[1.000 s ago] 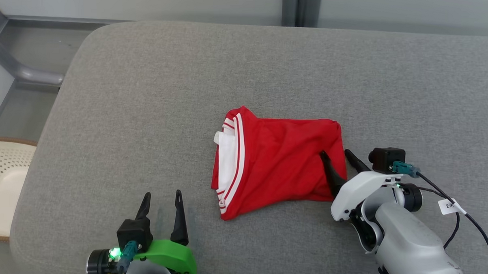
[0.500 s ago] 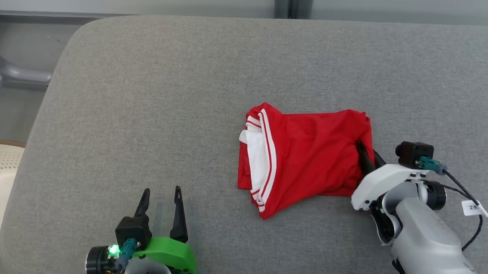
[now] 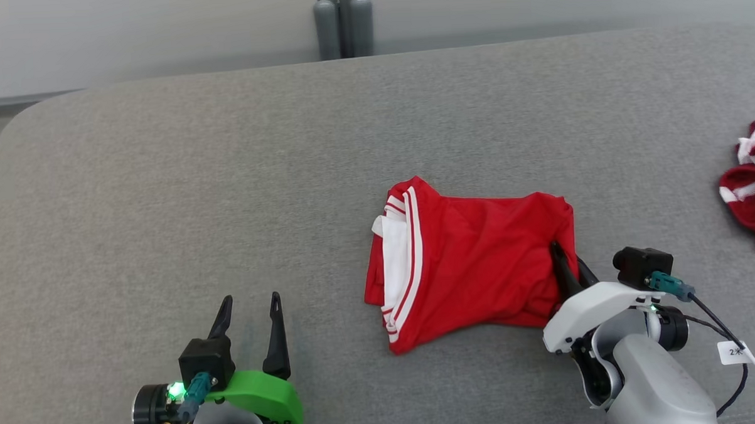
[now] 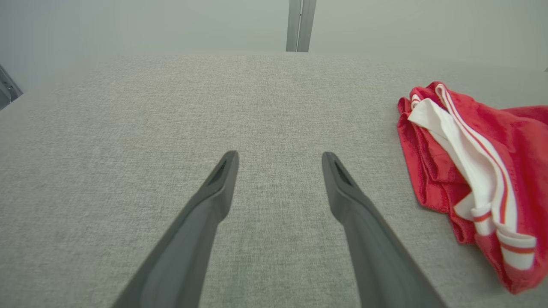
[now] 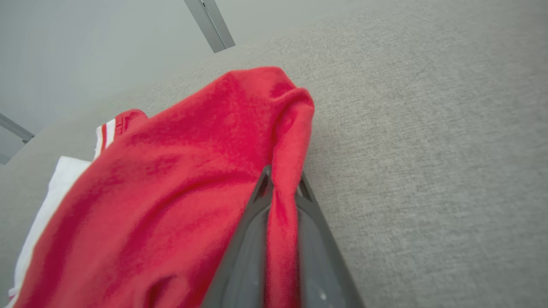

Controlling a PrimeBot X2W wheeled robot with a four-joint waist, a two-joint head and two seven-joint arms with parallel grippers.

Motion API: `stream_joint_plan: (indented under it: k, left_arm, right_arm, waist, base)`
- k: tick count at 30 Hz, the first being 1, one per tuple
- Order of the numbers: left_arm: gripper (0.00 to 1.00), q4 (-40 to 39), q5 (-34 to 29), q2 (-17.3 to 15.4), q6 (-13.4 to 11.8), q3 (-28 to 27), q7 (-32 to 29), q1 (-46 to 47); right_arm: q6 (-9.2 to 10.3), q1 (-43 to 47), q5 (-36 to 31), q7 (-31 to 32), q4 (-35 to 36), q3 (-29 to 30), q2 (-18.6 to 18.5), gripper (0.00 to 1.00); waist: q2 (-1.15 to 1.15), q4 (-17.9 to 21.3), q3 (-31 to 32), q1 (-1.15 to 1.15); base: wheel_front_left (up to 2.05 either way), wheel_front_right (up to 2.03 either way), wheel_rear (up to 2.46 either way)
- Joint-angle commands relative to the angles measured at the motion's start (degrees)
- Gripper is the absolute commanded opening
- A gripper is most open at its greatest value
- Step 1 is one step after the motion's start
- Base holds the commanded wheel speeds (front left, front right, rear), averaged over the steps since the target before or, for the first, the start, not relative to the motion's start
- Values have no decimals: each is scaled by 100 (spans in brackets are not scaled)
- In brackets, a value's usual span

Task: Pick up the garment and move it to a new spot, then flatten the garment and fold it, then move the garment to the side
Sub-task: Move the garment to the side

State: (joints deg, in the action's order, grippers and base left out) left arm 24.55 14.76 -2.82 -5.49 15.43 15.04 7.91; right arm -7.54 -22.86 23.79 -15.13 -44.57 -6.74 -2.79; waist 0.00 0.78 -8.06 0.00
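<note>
Nearest left, the left gripper (image 3: pixel 251 298) idles, jaws wide and empty. Right gripper (image 3: pixel 564 255) jaws pinch only the right edge of the folded garment (image 3: pixel 473 259), lying mid-way across the grey cushion (image 3: pixel 163 182). So thin a hold may slip or drag the folds open.

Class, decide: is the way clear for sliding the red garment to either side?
Leftward, nothing visible. Rightward, a second red-and-white cloth lies by the head view's edge, apart from the red garment pinched in the jaws of the right gripper.
</note>
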Motion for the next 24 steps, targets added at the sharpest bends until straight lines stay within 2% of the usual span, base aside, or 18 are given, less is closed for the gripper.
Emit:
stream_joint_plan:
  k: [1, 7, 18, 20, 24]
  left_arm:
    - [100, 4, -16, -20, 22, 16, 15, -20]
    - [100, 8, 31, -21, 32, 11, 15, 71]
    - [100, 33, -6, -23, 67, 115, 15, 148]
    - [100, 38, -16, -23, 84, 126, 15, 159]
    - [100, 113, -31, -25, 188, 274, 15, 348]
  right_arm:
    - [11, 93, 52, 2, 65, -23, -26, 0]
    - [11, 160, 189, 1, 223, -293, -22, 0]
    - [11, 224, 425, 2, 422, -646, -17, 0]
    - [11, 249, 459, 2, 453, -698, -15, 0]
    - [11, 338, 454, 2, 605, -589, -13, 0]
  waist:
    - [0, 776, 187, 0]
    - [0, 1570, 167, 0]
    - [0, 2745, 141, 0]
    - [0, 2908, 128, 0]
    - [0, 2975, 30, 0]
  base:
    - [0, 0, 0]
    - [0, 0, 0]
    - [0, 0, 0]
    - [0, 0, 0]
    - [0, 0, 0]
